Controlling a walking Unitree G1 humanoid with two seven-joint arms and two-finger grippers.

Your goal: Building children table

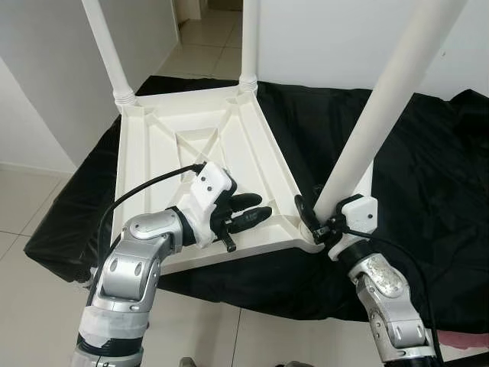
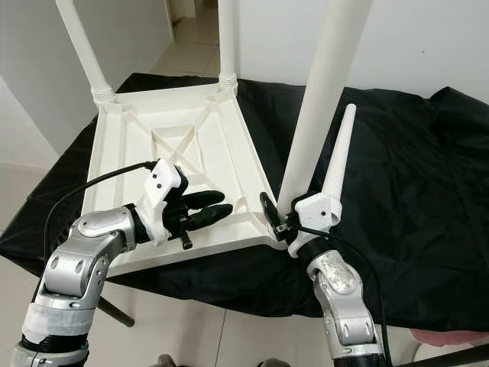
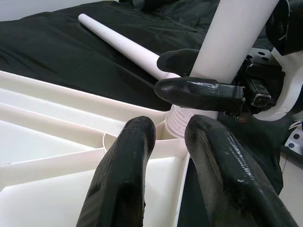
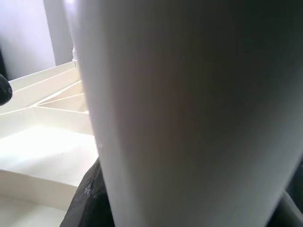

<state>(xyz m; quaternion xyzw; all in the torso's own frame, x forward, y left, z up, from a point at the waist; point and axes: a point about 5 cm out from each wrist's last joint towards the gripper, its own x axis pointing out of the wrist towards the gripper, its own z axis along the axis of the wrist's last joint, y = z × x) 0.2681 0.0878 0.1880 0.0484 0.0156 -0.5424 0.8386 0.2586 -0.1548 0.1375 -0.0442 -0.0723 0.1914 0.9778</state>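
An upturned white plastic children's table (image 1: 206, 145) lies on a black cloth (image 1: 428, 176). The right claw (image 1: 319, 222) pinches the white leg (image 1: 382, 99) at its five o'clock corner; the left claw (image 1: 248, 212), slightly spread, hovers between the middle and that corner.

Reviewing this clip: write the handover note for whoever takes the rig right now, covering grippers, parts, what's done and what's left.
Right gripper: shut on the third leg, low down at the near-right corner socket.
Left gripper: open, resting over the tabletop and pointing toward that corner.
Tabletop lies upside down on the black cloth. Two far legs stand in their sockets. Fourth leg lies loose on the cloth, right of the tabletop.
Left: finish seating the third leg, then fit the fourth.
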